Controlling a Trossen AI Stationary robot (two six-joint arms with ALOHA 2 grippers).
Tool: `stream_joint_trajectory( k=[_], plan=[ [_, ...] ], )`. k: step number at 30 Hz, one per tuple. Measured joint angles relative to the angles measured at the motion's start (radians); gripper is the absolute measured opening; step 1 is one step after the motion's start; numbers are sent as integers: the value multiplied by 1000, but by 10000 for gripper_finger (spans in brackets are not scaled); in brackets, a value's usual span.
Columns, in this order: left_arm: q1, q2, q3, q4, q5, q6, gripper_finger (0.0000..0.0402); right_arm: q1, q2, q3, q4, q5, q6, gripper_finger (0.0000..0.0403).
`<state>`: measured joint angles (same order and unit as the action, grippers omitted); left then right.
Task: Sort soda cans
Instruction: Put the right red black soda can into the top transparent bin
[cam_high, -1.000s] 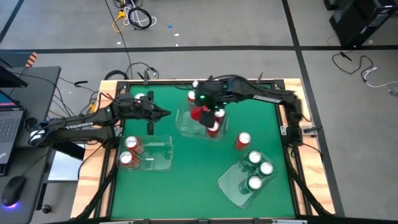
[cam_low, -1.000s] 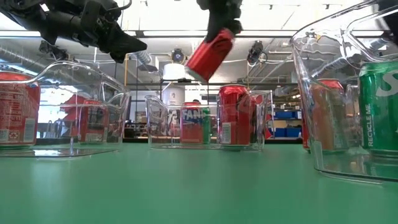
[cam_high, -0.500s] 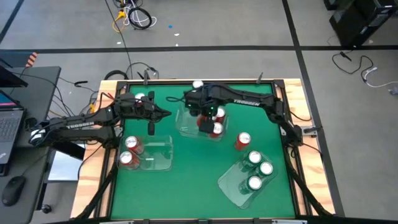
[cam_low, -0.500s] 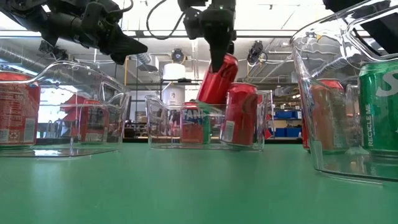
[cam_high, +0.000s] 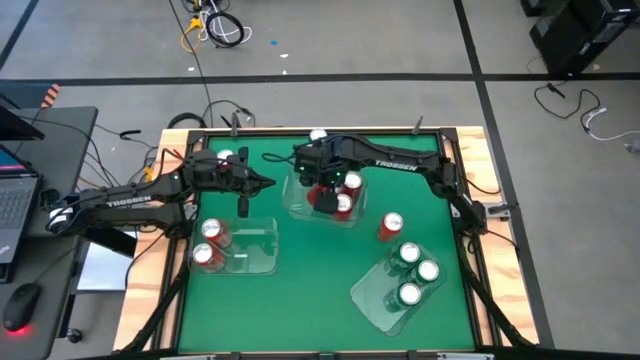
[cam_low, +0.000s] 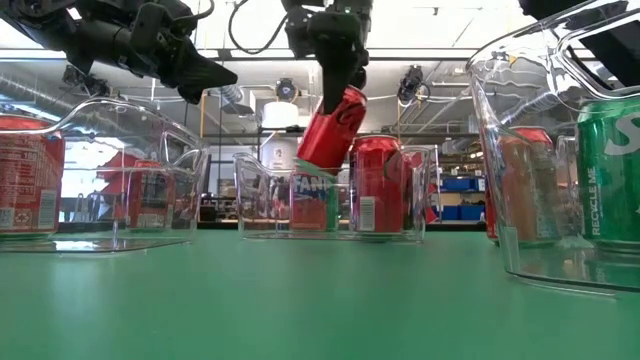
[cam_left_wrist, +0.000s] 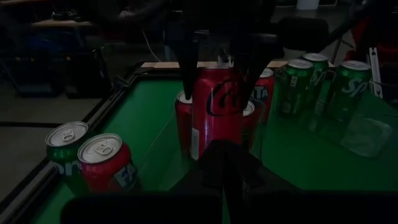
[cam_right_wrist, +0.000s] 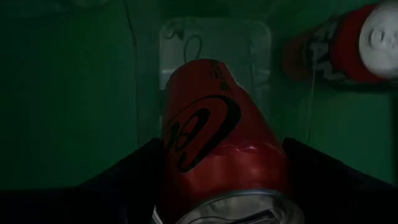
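A tilted red can (cam_low: 331, 127) is grasped by the right fingers (cam_low: 335, 75) above the clear bin (cam_high: 300, 205) at upper centre of the high view. The left fingers (cam_high: 262, 182), clenched on nothing, are held just left of that bin over the green surface (cam_high: 300, 290).

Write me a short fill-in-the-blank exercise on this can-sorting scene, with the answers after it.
1. The right claw holds a ____ can by its sides.
2. That can hangs ____, not upright, over the middle bin.
3. The bin near the right arm's base holds three ____ cans.
4. The left claw is ____ and holds nothing.

Answers: red; tilted; green; shut
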<state>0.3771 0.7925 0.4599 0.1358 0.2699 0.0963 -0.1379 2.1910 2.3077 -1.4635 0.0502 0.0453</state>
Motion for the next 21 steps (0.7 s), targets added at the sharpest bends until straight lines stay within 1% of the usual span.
stream_joint_trajectory(
  k=[6, 14, 21],
  plan=[
    [0, 0, 0, 0, 0, 0, 2, 0, 0, -18, 39, -30, -15, 282],
    [0, 0, 0, 0, 0, 0, 2, 0, 1, -124, 85, -53, -31, 282],
    [0, 0, 0, 0, -6, 0, 2, 0, 1, -168, 97, -71, -47, 282]
  ],
)
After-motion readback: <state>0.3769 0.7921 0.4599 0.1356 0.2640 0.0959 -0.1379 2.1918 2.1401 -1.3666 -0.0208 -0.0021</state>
